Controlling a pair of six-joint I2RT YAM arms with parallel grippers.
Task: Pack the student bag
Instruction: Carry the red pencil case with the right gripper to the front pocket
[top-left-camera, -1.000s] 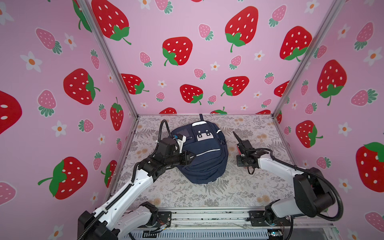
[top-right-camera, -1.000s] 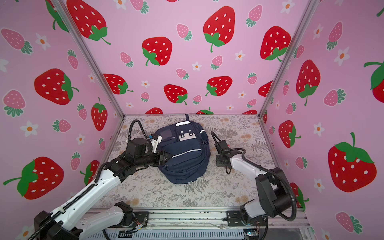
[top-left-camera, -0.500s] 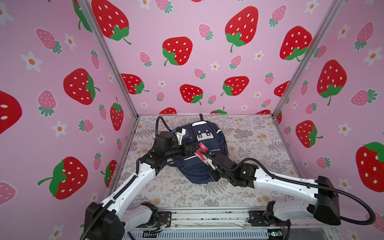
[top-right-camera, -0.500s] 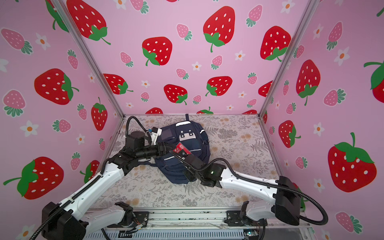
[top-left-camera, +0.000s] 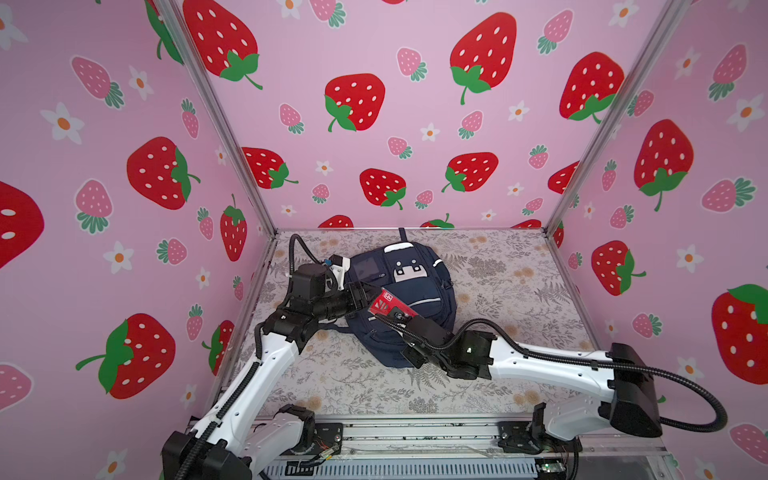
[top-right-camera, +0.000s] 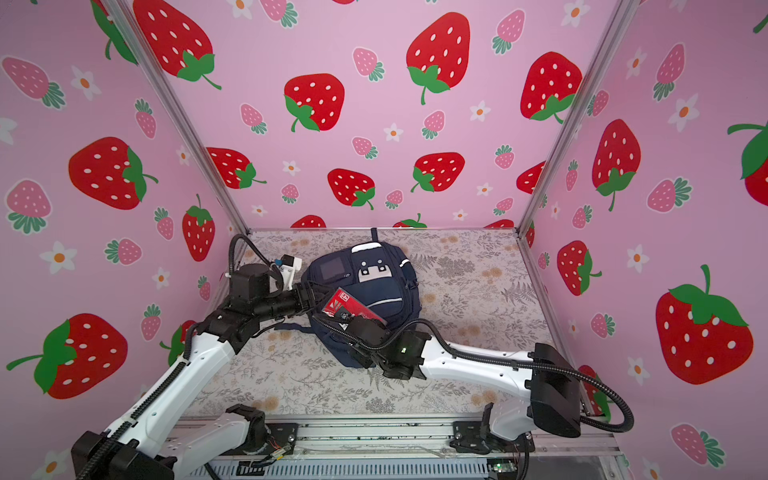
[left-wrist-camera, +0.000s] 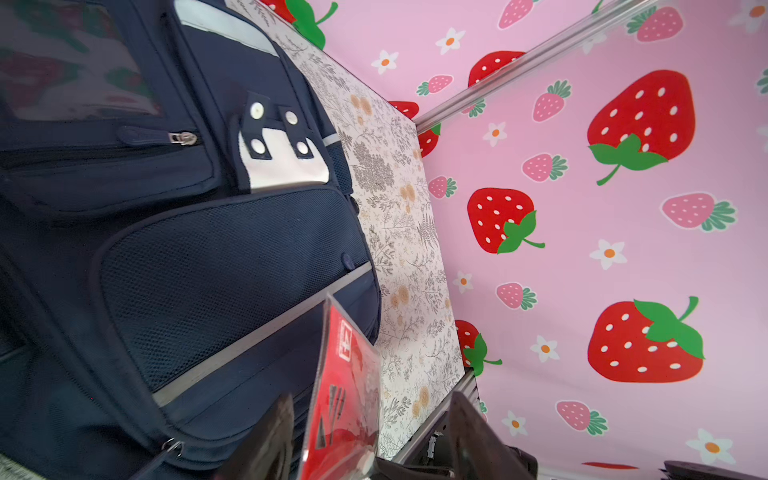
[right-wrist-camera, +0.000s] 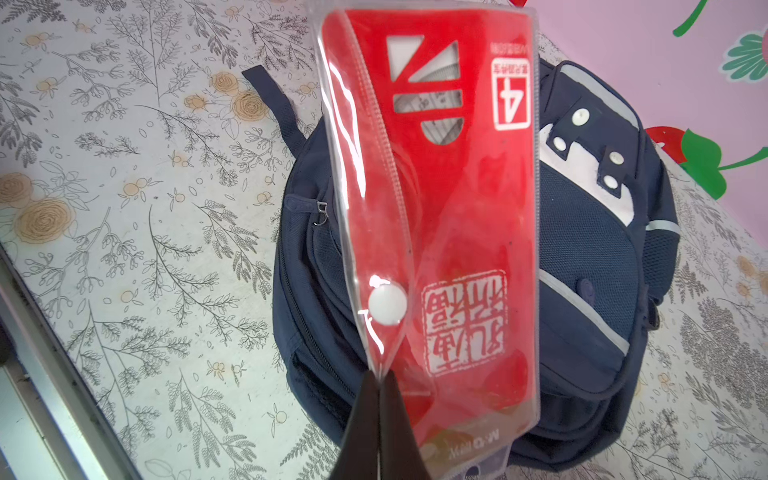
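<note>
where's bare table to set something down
Widest bare patch: floral table between the student bag and the right wall. Narrower strip between bag and front rail. Crowded over the bag's left edge, where left gripper and right gripper meet at the red pouch.

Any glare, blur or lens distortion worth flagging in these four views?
In both top views, sharp and evenly lit, but the wide lens splays the metal corner posts. In the left wrist view, the near red plastic stationery pouch is blurred; the navy blue fabric backpack is sharp. In the right wrist view, white glare streaks cross the pouch's clear sleeve.
</note>
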